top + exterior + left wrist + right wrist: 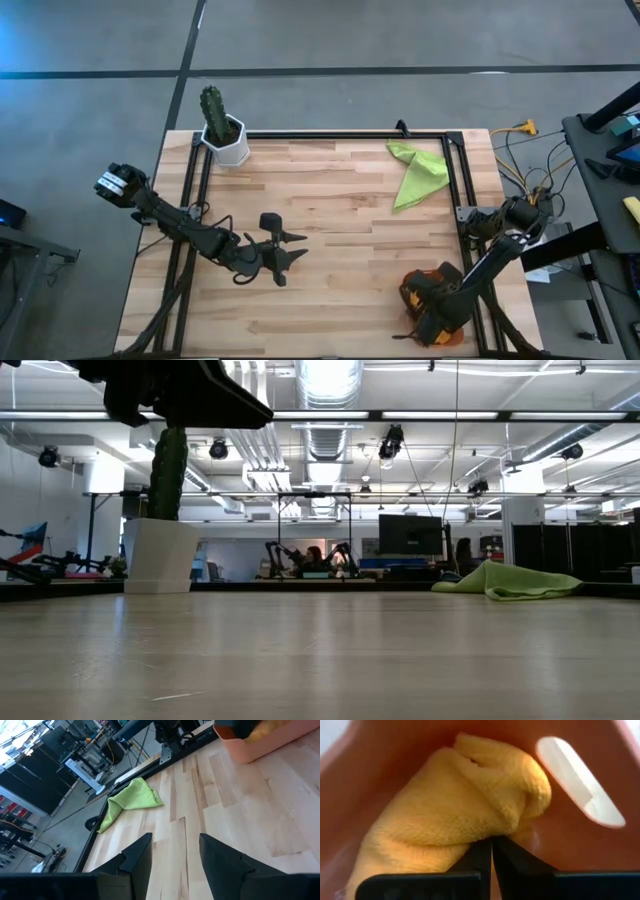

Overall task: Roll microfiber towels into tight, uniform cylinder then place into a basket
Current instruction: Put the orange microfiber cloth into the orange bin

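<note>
Looking first at the near right corner of the surface (340,200), we find the right gripper (492,851) down inside the terracotta basket (395,750), its jaws pressed together with their tips against the rolled orange towel (455,810). We judge the main risk to lie here: if the tips have caught a fold of pile, lifting the arm could drag the roll open or pull it over the basket's rim, and the light basket could shift with it. We cannot tell whether any cloth is actually pinched between them.

Nearer the left edge, the left gripper (283,250) hangs over bare wood with its jaws spread and holding nothing.

Toward the far right corner lies the lime green towel (418,170), crumpled and unrolled, well apart from the basket. Its loose, uneven folds may give a lumpy cylinder unless it is flattened first.

At the far left corner stands the cactus pot (228,140).

From above, the right arm covers most of the basket, so we cannot judge how tight the orange roll is.
</note>
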